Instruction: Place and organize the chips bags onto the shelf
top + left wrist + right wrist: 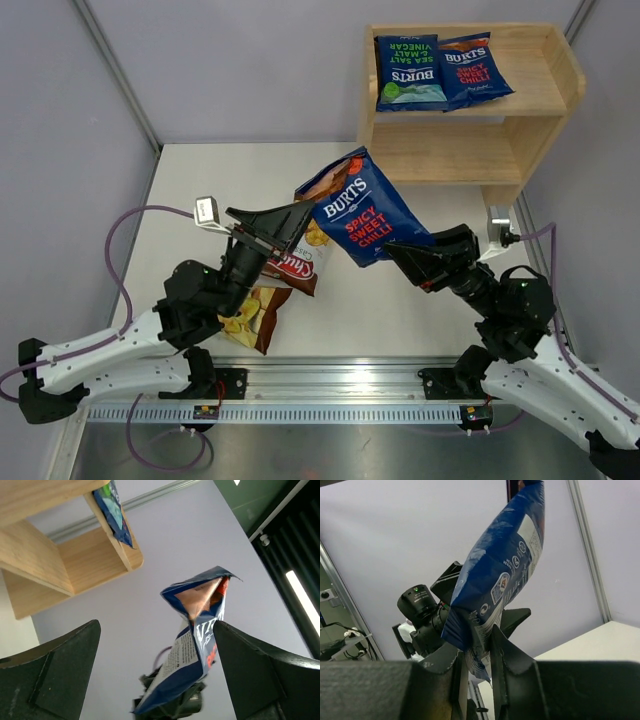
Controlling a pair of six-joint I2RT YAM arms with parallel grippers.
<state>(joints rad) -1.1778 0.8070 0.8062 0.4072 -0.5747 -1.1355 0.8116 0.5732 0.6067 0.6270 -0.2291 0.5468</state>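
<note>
the right gripper (390, 250) pinches the lower corner of a red-lettered burts bag (358, 210) and holds it in the air above the middle of the table (420, 310), with the bag leaning up toward 11 o'clock from the grip. in the right wrist view its fingers (445, 675) are pressed onto the bag's bottom seam from both sides. the left gripper (303, 222) sits just beside the bag's 9 o'clock edge, its fingers (60, 675) spread wide; in the left wrist view the bag hangs between them, nearer the right-hand one, though i cannot tell whether that one touches it. the shelf (460, 155) stands at 1 o'clock on the table. on its upper tier lie a green-lettered burts bag (408, 72) and, at its 3 o'clock side and overlapping it slightly, a second red-lettered burts bag (472, 68). two chuba bags (295, 265) lie on the table at about 8 o'clock from the held bag, partly hidden under the left arm, one overlapping the other.
</note>
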